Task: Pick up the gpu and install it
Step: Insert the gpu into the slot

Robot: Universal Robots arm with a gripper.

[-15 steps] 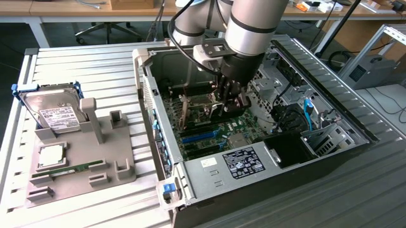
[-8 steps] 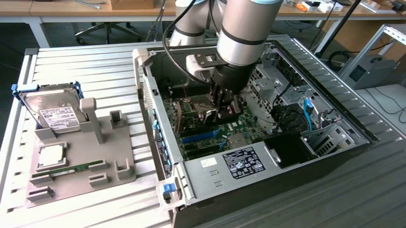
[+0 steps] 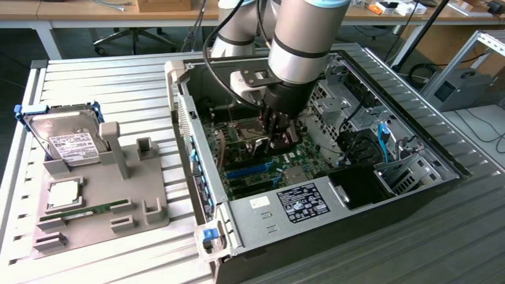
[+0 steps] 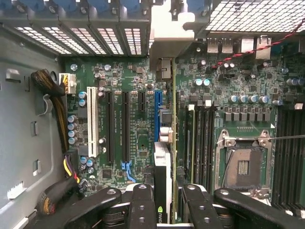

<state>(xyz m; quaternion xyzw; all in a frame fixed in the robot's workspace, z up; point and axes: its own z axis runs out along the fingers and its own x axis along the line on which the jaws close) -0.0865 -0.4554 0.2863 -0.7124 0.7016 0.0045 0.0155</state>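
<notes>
My gripper (image 3: 278, 135) reaches down into the open computer case (image 3: 197, 195), just above the green motherboard (image 3: 296, 160). It is shut on the gpu (image 3: 285, 139), which stands on edge between the fingers. In the wrist view the gpu (image 4: 163, 162) shows edge-on between my two black fingers (image 4: 143, 205), with the gripper (image 4: 167, 210) closed around it. Its silvery end bracket (image 4: 167, 33) points toward the case's rear slot openings. The card's board edge runs right beside the long blue slot (image 4: 156, 114). Whether the card sits in a slot I cannot tell.
The bare CPU socket (image 4: 243, 167) and black memory slots (image 4: 202, 138) lie beside the card. Bundled cables (image 4: 57, 105) run along the case wall. On the exterior view's left, a grey fixture (image 3: 118, 201) holds a silver hard drive (image 3: 70, 142), a chip and a green memory stick (image 3: 83, 212).
</notes>
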